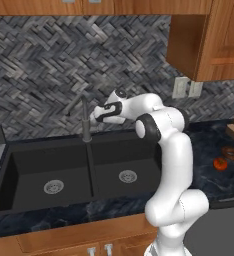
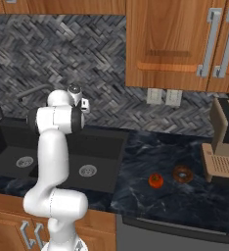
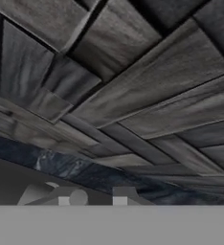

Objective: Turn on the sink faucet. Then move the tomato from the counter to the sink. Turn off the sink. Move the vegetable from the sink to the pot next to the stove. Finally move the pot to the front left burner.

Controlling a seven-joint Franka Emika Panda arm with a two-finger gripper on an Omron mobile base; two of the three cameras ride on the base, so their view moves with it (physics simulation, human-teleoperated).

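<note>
Wooden cabinet fronts run along the near edge below the dark speckled stone desk (image 2: 150,147). On that desk, well right of the black double-basin sink (image 1: 19,170), the small red round tomato (image 2: 155,180) sits beside a brown ring-shaped pastry (image 2: 182,173). With fingers apart and holding nothing, the gripper (image 1: 94,117) hovers just beside the tall dark grey faucet (image 1: 85,120). No water is visible, so the task looks barely started: faucet, tomato and pot steps all remain.
</note>
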